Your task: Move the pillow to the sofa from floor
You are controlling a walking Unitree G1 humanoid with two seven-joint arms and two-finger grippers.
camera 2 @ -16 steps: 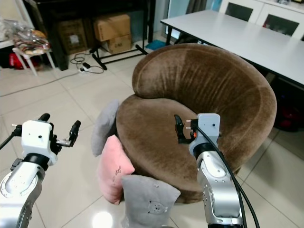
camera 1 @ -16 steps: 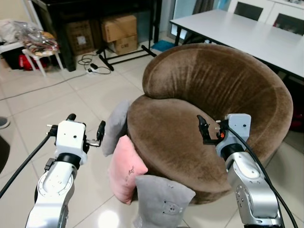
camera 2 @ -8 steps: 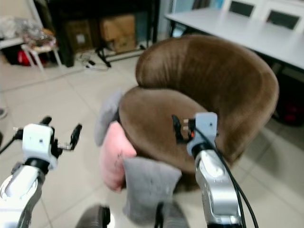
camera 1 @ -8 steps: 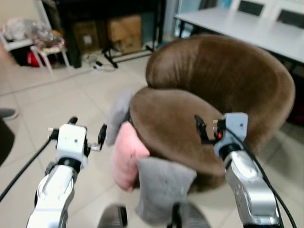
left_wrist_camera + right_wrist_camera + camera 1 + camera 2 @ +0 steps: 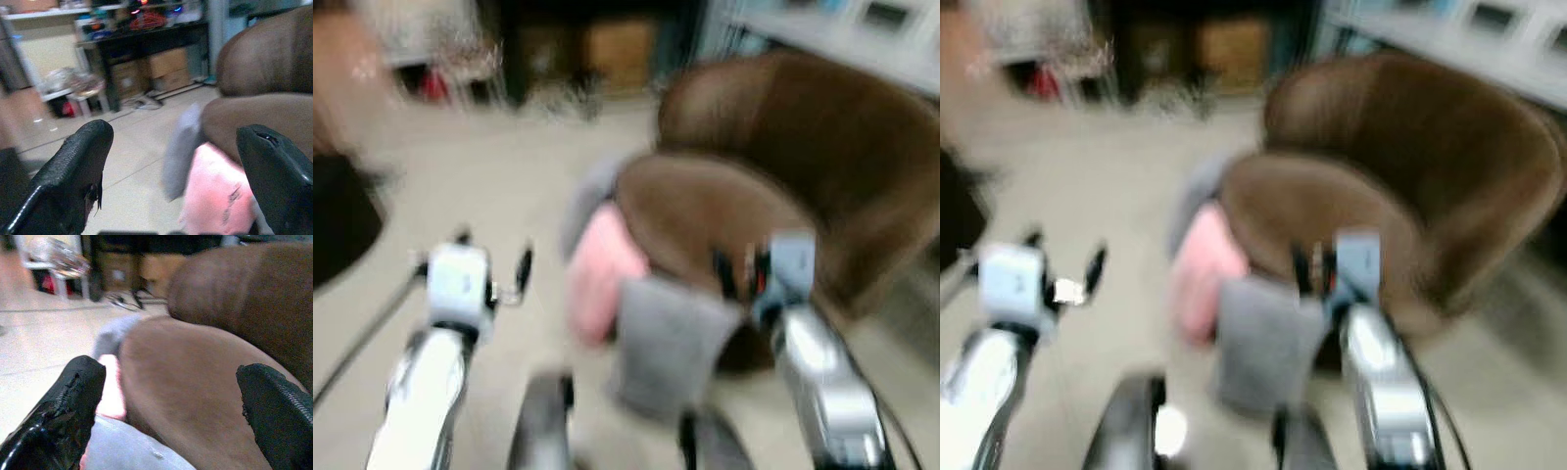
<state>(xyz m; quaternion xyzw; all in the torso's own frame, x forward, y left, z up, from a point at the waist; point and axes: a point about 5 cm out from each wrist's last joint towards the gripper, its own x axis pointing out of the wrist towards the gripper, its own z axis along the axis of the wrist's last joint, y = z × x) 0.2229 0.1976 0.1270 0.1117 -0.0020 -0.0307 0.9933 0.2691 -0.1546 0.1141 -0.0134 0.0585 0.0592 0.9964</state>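
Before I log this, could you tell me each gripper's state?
Left gripper: open, empty.
Right gripper: open, empty.

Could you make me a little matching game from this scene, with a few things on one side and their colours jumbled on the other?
Things:
1. sofa
2. middle pillow
3. nearest pillow
4. gripper fingers

Colours:
A. pink
B. black
C. brown
D. grey

Pairs: 1-C, 2-A, 3-D, 4-B
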